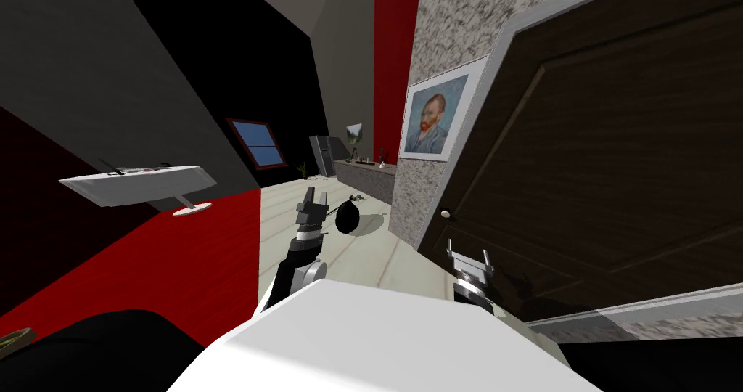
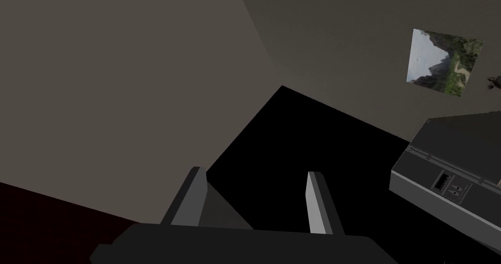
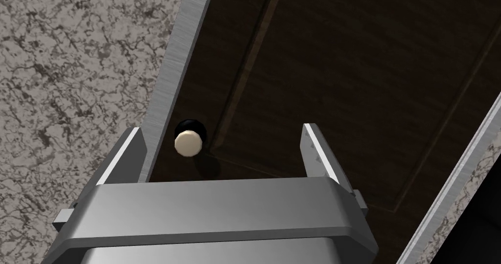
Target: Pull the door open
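While the right gripper [image 1: 468,250] is hanging open before the dark door [image 1: 617,155], the pale knob [image 1: 445,213] is sitting at its eleven o'clock, probably slick, demanding a square pinch for a heavy swing.

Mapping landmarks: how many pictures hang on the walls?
2: a bearded man's portrait on the speckled wall beside the dark door; a small landscape picture on the far wall. Others may be hidden.

Door [image 1: 617,155]: landmark.
Knob [image 3: 188,143]: on the door, at its left edge, beside the frame [image 3: 173,75].
Portrait [image 1: 435,115]: on the wall left of the door.
Right pincer [image 3: 221,129]: before the door, short of the knob.
Table [image 1: 138,184]: far left of the door.
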`<state>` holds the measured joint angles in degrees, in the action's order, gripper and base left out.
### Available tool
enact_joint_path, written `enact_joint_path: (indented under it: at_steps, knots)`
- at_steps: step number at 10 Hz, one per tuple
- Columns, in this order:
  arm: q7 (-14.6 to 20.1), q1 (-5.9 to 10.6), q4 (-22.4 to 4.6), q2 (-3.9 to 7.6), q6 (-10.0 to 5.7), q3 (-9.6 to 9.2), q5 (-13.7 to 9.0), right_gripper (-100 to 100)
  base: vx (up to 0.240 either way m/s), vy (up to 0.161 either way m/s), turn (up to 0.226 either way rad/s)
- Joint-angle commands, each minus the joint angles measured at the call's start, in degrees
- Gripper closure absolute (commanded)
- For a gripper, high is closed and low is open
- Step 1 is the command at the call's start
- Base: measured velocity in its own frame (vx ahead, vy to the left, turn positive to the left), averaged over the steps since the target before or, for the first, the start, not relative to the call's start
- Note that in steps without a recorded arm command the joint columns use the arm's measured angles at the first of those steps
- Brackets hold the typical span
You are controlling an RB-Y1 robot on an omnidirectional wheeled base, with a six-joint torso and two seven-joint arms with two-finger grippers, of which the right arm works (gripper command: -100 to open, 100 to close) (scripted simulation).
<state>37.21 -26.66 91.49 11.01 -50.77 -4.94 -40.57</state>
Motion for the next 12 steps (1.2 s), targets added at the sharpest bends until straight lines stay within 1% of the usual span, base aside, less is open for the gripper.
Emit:
enact_joint_path:
  at_steps: [1, 9, 12]
  knots:
    - [2.1, -0.12, -1.9, 0.50, -0.87, -0.48, -1.9, -100, 0.099, -0.037, 0.121]
    - [11.2, 0.09, -11.3, 2.82, -4.62, -2.49, -10.9, -100, 0.088, -0.048, 0.115]
    - [14.2, 0.16, -14.4, 3.57, -5.86, -3.16, -13.9, -100, 0.087, -0.046, 0.102]
